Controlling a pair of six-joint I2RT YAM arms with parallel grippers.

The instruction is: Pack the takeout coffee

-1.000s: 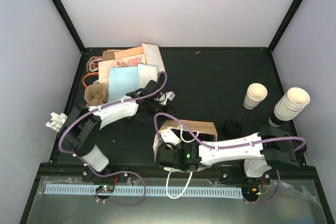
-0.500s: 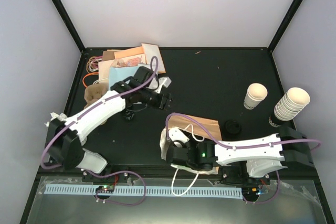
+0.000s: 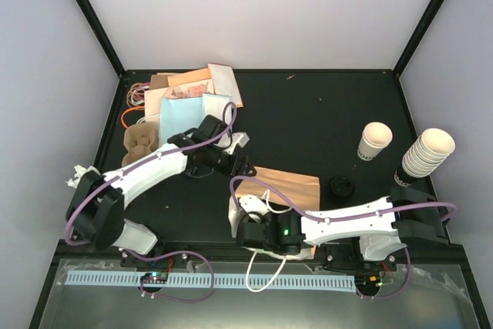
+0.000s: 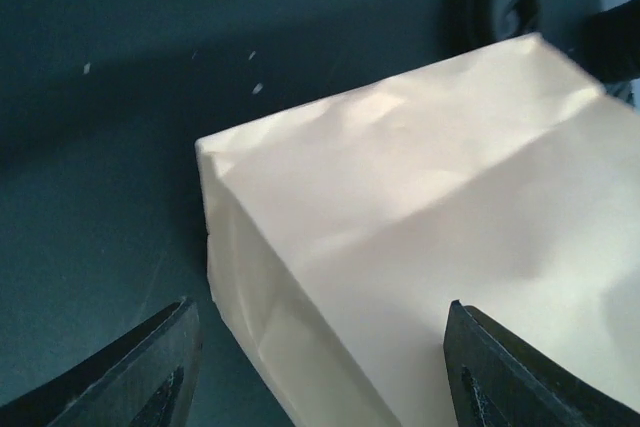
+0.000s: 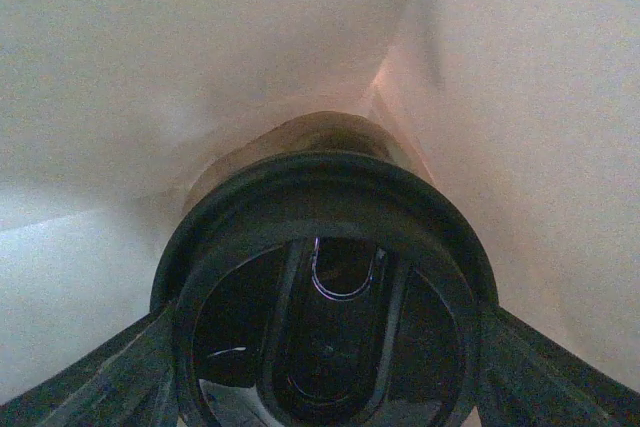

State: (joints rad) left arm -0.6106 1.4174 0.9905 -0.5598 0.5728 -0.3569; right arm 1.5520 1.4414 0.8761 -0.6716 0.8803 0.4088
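Note:
The takeout coffee shows only its round black lid in the right wrist view, lying inside a brown paper bag whose pale inner walls surround it. My right gripper is shut on the coffee, with its fingers against both sides of the lid. From above, the right wrist sits at the bag's near, open end. My left gripper hangs open over the bag's closed far corner, touching nothing; in the top view the left gripper is just left of the bag.
A loose black lid lies right of the bag. A lidless cup and a stack of cups stand at the right. Paper bags and napkins, a cardboard cup carrier and white plastic cutlery lie at the left.
The left gripper has opened wider and come down toward the bag's far corner. The right arm and the bag have shifted a little at the near edge.

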